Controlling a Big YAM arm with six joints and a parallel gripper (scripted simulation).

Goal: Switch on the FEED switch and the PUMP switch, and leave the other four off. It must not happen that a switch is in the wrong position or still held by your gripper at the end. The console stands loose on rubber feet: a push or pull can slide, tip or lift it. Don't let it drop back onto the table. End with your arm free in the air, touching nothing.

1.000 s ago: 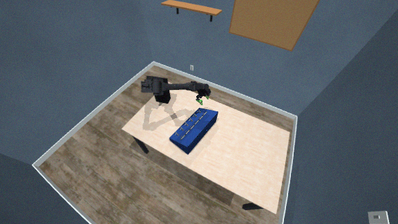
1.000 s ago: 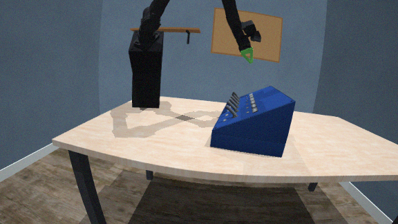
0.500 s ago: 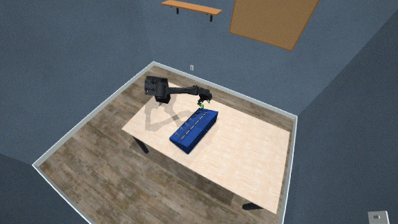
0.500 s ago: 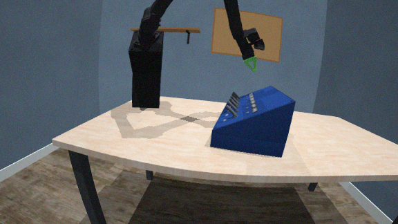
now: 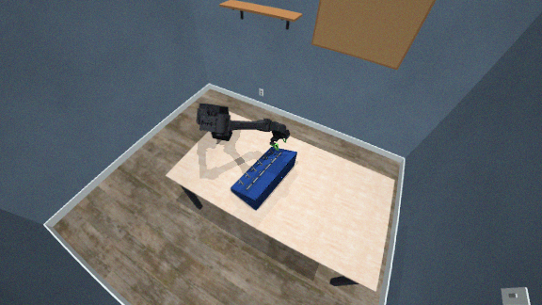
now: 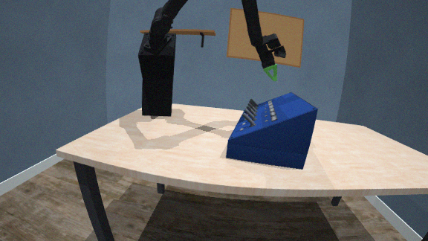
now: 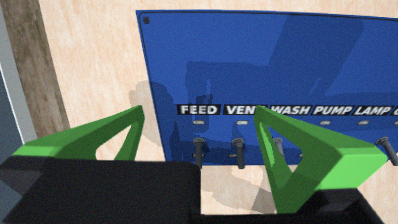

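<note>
The blue console (image 6: pixel 273 132) stands on the table, its sloped face toward the arm's base; it also shows in the overhead view (image 5: pixel 264 173). In the wrist view the console (image 7: pixel 280 85) carries the labels FEED (image 7: pixel 199 109), VENT, WASH, PUMP (image 7: pixel 332 110) and LAMP, with a dark toggle lever under each. The FEED lever (image 7: pixel 199 151) and the VENT lever (image 7: pixel 239 151) show between my fingers. The PUMP lever is hidden behind my right finger. My gripper (image 7: pixel 199 111) is open and empty, hanging in the air above the console's FEED end, as in the side view (image 6: pixel 272 72).
The arm's black base (image 6: pixel 157 74) stands on the table's far left side. A wooden shelf (image 6: pixel 178 33) and a cork board (image 6: pixel 265 37) hang on the back wall. The table edge and floor lie close beyond the console's FEED end (image 7: pixel 30 75).
</note>
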